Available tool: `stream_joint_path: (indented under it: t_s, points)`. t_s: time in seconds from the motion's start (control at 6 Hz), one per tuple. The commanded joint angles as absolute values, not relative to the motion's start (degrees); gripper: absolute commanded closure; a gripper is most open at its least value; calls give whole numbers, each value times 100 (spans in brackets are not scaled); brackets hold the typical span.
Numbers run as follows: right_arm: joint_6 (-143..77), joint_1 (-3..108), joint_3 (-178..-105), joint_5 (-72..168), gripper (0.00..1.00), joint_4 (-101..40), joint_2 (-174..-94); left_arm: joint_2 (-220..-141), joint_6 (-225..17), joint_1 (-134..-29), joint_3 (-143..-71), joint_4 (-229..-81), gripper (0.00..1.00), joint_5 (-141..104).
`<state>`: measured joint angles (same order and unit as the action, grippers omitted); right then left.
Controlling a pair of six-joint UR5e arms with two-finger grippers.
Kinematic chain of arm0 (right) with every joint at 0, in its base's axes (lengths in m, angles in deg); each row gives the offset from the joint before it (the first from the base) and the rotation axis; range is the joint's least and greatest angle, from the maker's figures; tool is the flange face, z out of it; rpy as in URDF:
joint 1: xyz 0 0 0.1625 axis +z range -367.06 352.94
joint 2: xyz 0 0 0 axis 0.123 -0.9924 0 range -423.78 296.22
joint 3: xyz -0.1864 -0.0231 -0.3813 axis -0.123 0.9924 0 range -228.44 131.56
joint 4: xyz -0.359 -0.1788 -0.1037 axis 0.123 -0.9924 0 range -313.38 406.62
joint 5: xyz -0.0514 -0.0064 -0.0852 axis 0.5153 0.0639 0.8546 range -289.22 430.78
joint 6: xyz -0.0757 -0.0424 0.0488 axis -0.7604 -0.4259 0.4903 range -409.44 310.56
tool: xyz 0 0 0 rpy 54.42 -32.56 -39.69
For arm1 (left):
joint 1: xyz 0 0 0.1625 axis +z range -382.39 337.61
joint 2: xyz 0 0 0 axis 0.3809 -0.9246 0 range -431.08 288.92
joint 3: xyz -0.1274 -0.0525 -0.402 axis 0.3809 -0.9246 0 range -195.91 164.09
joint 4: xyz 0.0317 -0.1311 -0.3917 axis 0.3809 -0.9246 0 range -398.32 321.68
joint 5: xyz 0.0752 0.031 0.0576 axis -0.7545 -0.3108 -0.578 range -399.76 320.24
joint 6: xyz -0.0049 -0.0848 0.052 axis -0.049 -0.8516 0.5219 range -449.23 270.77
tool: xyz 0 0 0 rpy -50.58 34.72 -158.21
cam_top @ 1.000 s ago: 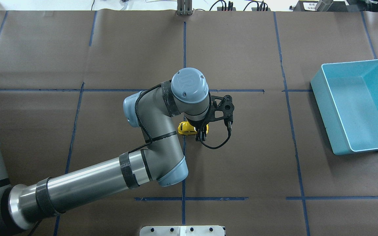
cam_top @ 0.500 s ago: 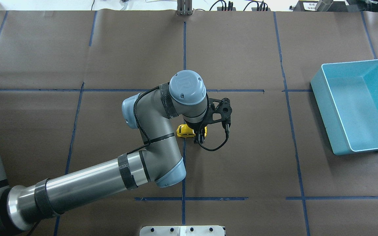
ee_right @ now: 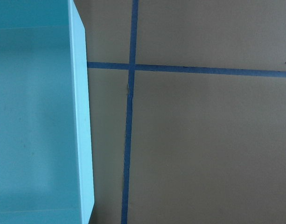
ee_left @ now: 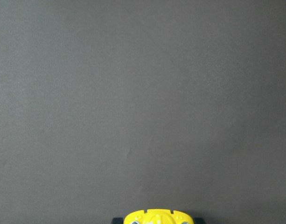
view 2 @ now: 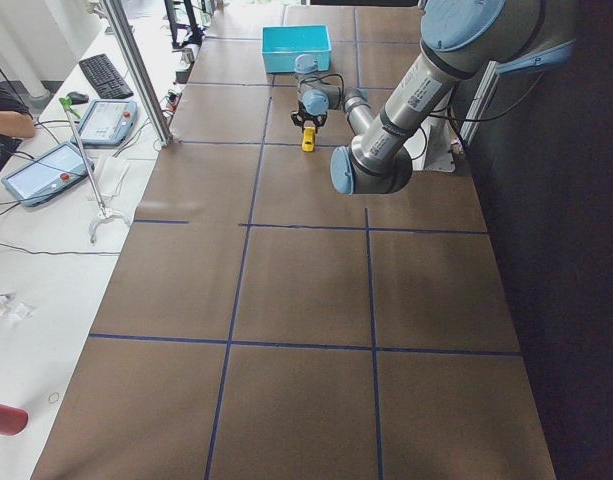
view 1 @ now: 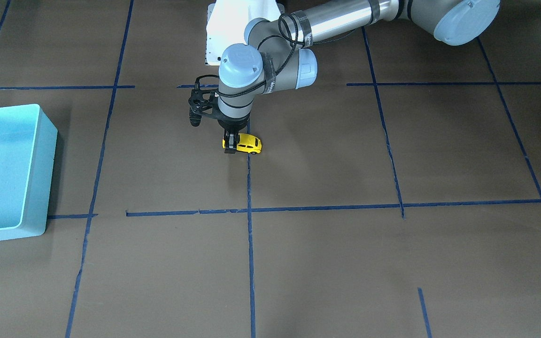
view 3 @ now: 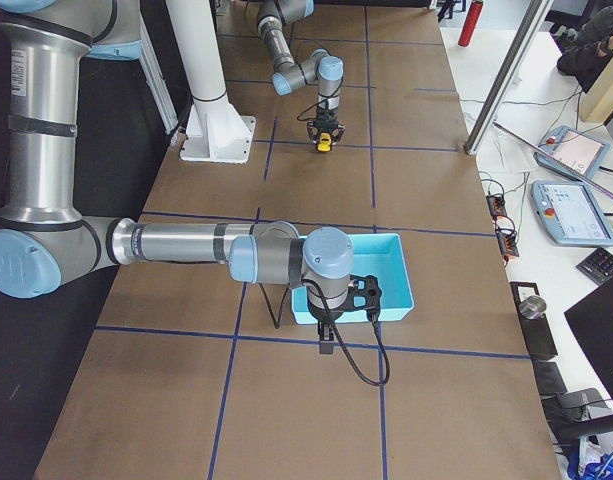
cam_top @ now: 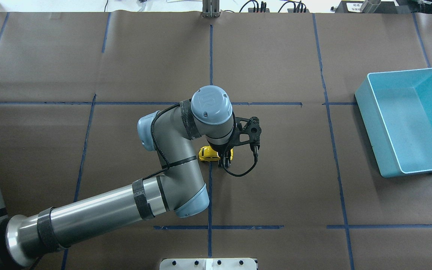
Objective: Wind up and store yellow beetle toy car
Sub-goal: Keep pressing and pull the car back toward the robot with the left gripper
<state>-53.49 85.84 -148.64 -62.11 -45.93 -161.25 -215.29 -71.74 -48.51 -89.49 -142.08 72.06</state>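
The yellow beetle toy car (view 1: 248, 143) stands on the table (view 1: 327, 263) near its middle, the left gripper (view 1: 229, 145) clamped on one end, so winding seems in hand; storing in the turquoise bin (cam_top: 368, 98), well apart, is left. The right gripper (view 3: 326, 345) hangs beside the bin; open or closed, I cannot tell. Only a UR mark (cam_top: 206, 98) on the left arm (cam_top: 99, 210) is readable

"UR" logo on the left arm's joint cap (cam_top: 211, 104)
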Motion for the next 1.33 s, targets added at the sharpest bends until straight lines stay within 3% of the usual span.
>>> stream_joint_path:
  t_s: [0.0, 0.33, 1.17]
  points:
    - [-5349, 8584, -14864, -6211, 0, -4593, -16134, -21392, -7183, -4858, -9026, -14334, 89, 7213]
    - [-5349, 8584, -14873, -6211, 0, -4593, -16134, -20936, -7174, -4858, -9542, -14344, 89, 7221]
    - [-5349, 8584, -14873, -6211, 0, -4593, -16134, -20100, -7174, -4954, -9966, -15081, 89, 7432]
